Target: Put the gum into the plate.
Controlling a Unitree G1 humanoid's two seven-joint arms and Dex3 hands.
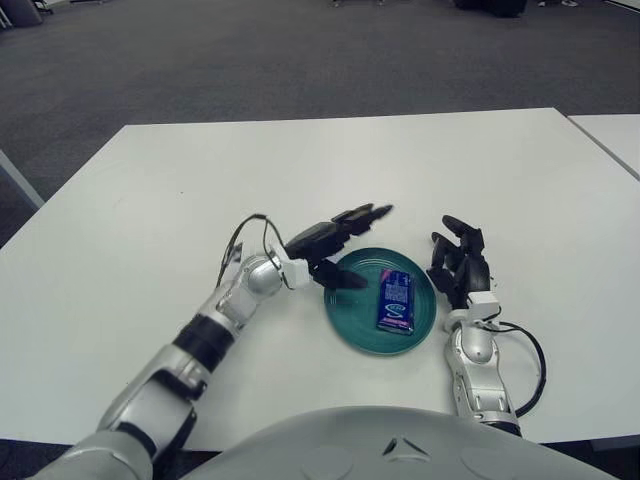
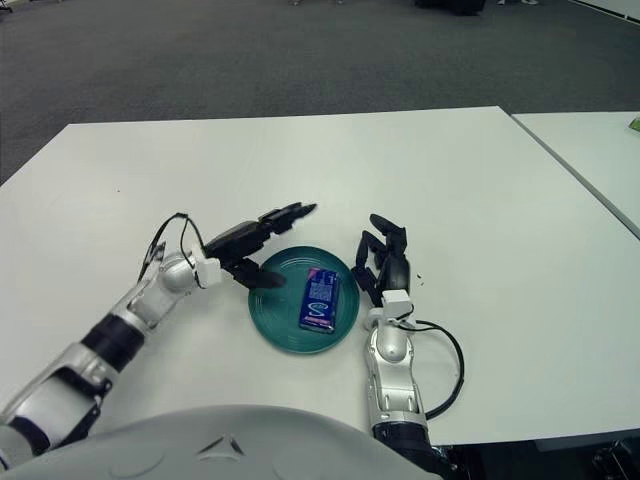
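The left arm reaches forward from the lower left, its silver forearm angled up and to the right, a black cable looping over the wrist. The left hand (image 1: pixel 330 245) is flat and open, fingers (image 1: pixel 362 213) stretched forward and right, thumb pointing down and right, holding nothing. The right hand (image 1: pixel 460 262) stands upright on a nearly vertical forearm, fingers loosely spread, empty, a cable curling beside its wrist.
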